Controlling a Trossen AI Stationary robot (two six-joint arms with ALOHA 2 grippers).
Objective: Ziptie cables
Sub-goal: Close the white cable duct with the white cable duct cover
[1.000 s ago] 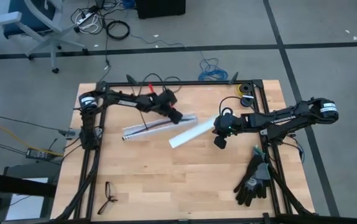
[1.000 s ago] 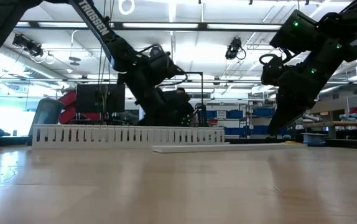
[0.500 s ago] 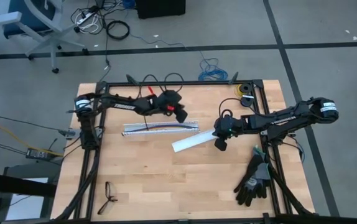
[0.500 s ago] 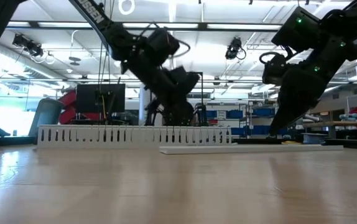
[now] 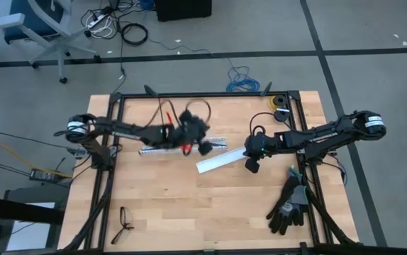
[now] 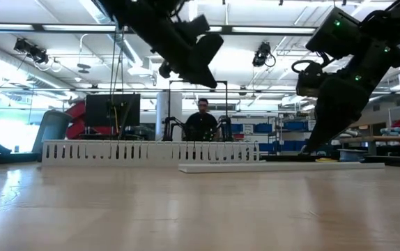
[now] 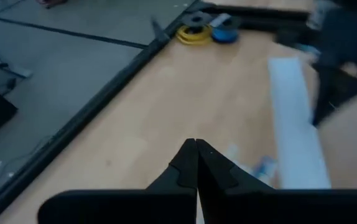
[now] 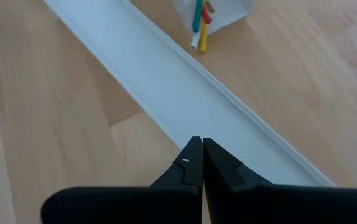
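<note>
The cables lie in a white slotted duct. Their green, red and yellow ends stick out of its end. My left gripper is shut and holds nothing; it hangs well above the duct. A flat white cover strip lies slanted on the table beside the duct. My right gripper is shut, with its tips just above that strip. The ziptie is not in view. My right gripper holds its shut fingertips just above the flat top of the white strip, near the strip's right end. The fingers slant down from the table's right side. The strip lies flat on the table.
Black gloves lie at the near right. Spectacles lie at the near left. Tape rolls sit at the far right corner. A person stands beyond the table. Bare wood fills the near half.
My left gripper has risen from the slotted duct, rolling as it rose, and now hangs high above it. The white strip's right end has slid toward the near edge under my right gripper's tips, so the strip has turned a little. The slotted duct has also shifted slightly.
</note>
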